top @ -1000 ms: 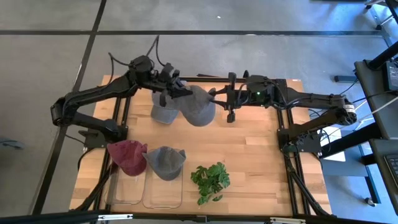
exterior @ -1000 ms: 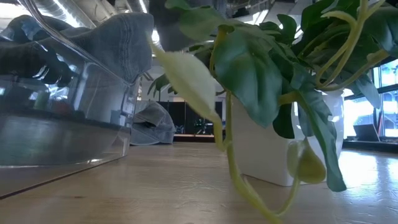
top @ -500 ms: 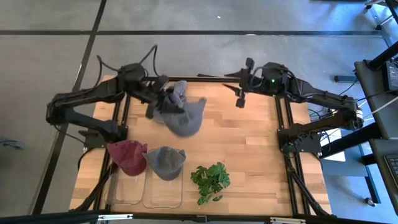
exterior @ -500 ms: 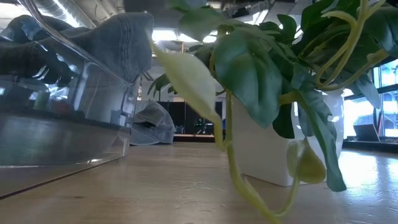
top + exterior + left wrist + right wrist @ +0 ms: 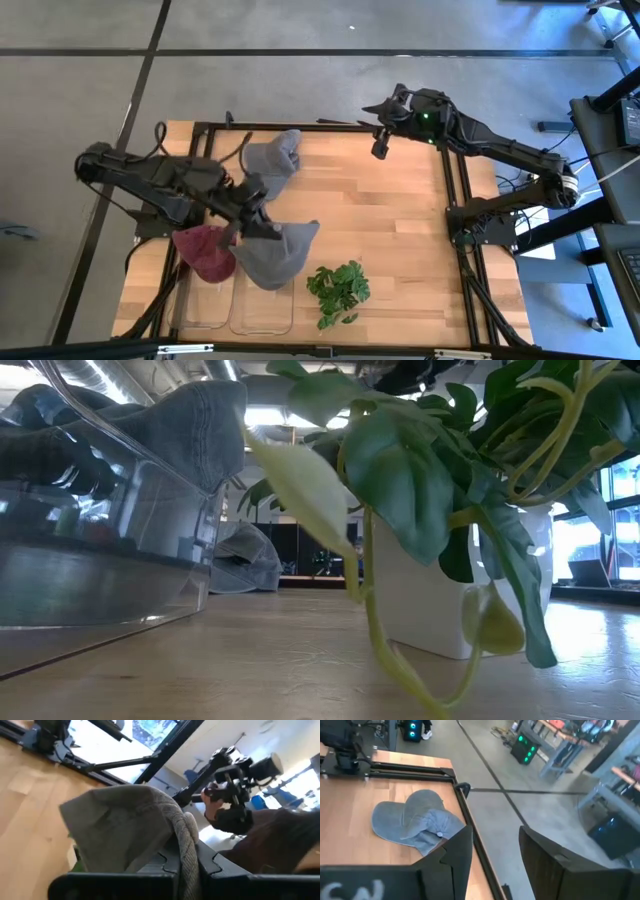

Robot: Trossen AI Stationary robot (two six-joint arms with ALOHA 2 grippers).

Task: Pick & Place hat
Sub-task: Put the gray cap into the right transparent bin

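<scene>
The left gripper (image 5: 252, 215), in the lower left of the high view, was clenched on a grey hat (image 5: 275, 250) that hung over the clear bins (image 5: 232, 300) beside a maroon hat (image 5: 203, 252). The right gripper (image 5: 380, 135), at the upper right edge of the worktop (image 5: 390, 230), stood released and held nothing. A second grey hat (image 5: 272, 160) lay at the upper left of the worktop. A potted plant (image 5: 338, 290) stood near the lower edge.
</scene>
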